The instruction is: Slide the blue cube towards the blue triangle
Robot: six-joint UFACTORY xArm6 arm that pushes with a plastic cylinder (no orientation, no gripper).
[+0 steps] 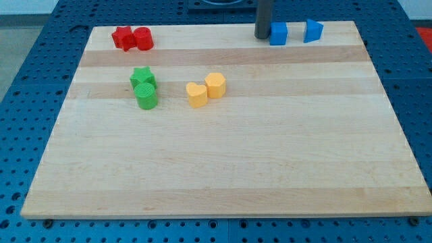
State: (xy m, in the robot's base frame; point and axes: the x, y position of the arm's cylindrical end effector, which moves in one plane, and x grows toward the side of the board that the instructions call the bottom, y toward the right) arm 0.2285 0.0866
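Note:
The blue cube (pixel 278 33) sits near the view's top edge of the wooden board (pixel 223 162), right of centre. The blue triangle (pixel 312 30) lies a short gap to its right, apart from it. My tip (pixel 262 36) stands right against the cube's left side, on the side away from the triangle. The dark rod rises out of the view's top.
A red star-like block (pixel 123 38) and a red cylinder-like block (pixel 143 38) touch at the top left. A green star (pixel 142 77) and a green cylinder (pixel 146 96) sit left of centre. A yellow heart (pixel 196 95) and a yellow hexagon-like block (pixel 215 85) sit near the centre.

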